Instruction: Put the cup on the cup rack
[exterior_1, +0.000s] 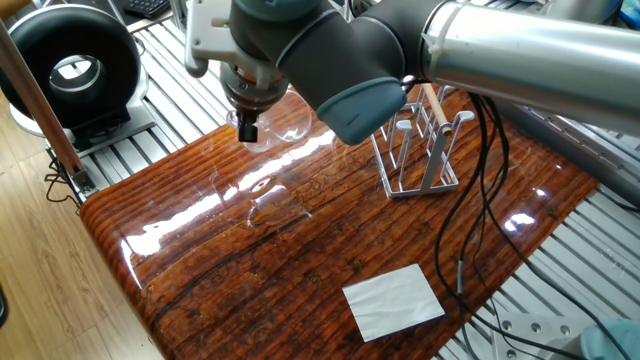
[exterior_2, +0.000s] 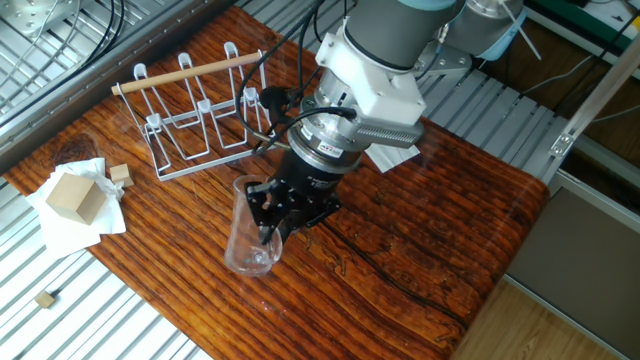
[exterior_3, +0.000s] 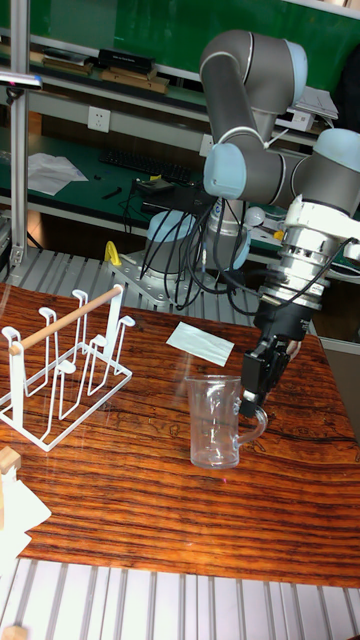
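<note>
Jaws closed on cup (exterior_3: 215, 422) handle | gripper (exterior_3: 255, 388) holds cup upright, well above table (exterior_2: 420, 250) | rack (exterior_2: 200, 115) well apart, pegs bare | paper (exterior_1: 394, 300) lies at table edge

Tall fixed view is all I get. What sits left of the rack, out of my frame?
Observer: A wooden block on crumpled white paper. It is beside the rack and not touching it.
Operator: How close is the cup to the table edge?
Observer: The cup hangs over the table, near the edge next to the metal rails.
Operator: Anything beyond that end of the table?
Observer: A black ring-shaped unit stands on the rails there, clear of the cup.
</note>
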